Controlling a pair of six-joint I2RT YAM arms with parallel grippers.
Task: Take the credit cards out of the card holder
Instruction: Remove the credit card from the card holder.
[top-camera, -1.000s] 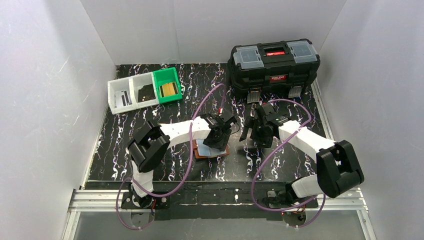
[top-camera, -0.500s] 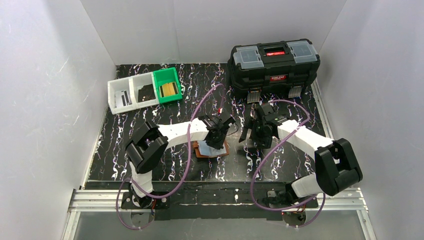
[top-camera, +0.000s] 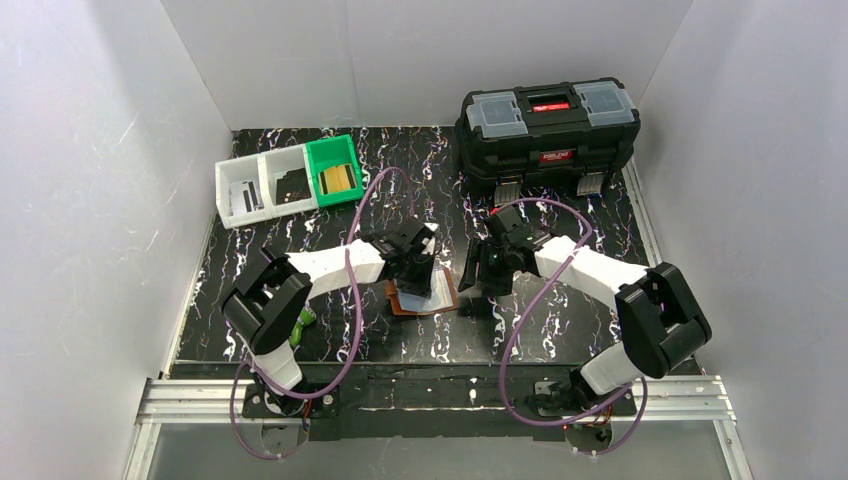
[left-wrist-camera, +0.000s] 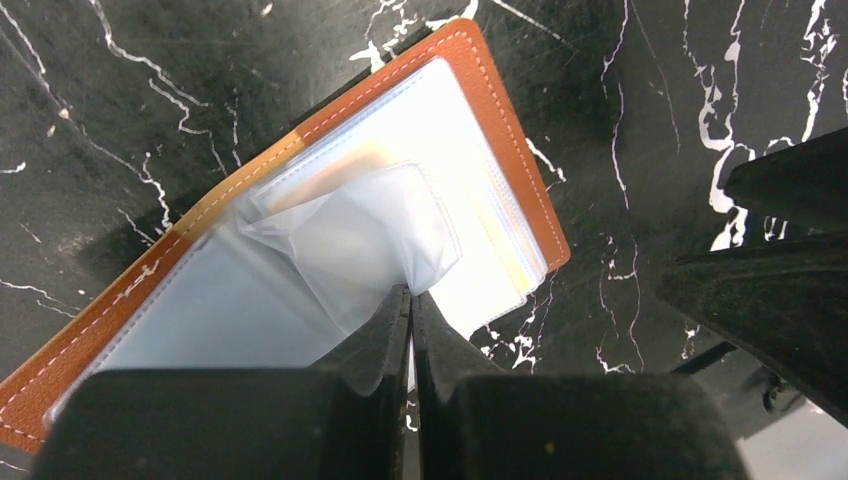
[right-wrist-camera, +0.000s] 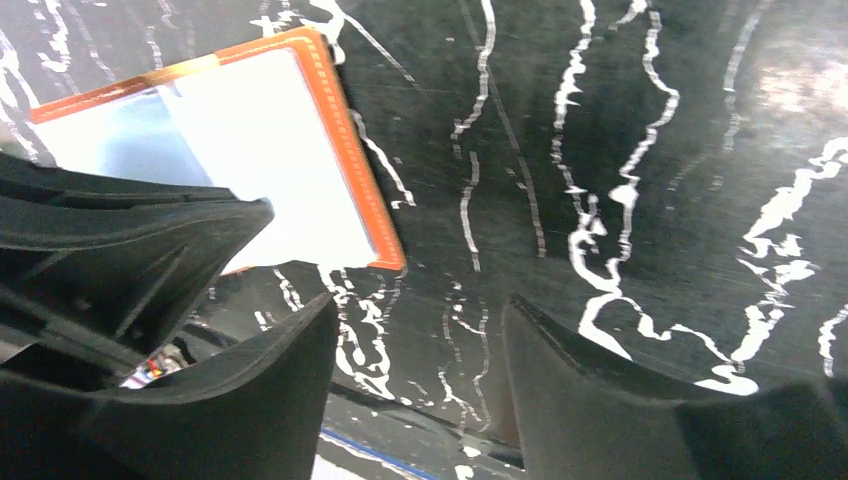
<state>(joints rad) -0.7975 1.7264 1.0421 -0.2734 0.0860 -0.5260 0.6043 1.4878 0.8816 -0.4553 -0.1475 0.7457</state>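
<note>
Left gripper (left-wrist-camera: 411, 297) fingers were pressed together, pinching a clear pocket of the card holder (left-wrist-camera: 300, 250), which lay open on the table (left-wrist-camera: 650, 60). Right gripper (right-wrist-camera: 420, 320) fingers were spread and empty, just beside it.

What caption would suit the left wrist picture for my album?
Left end effector pinches a clear inner sleeve of the open brown card holder on black marbled table.

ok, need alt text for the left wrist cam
The left gripper, jaws shut, pinches a clear pocket flap that bows up from the open brown card holder. The holder lies flat on the black marbled table; whether a card sits inside the flap cannot be told.
</note>
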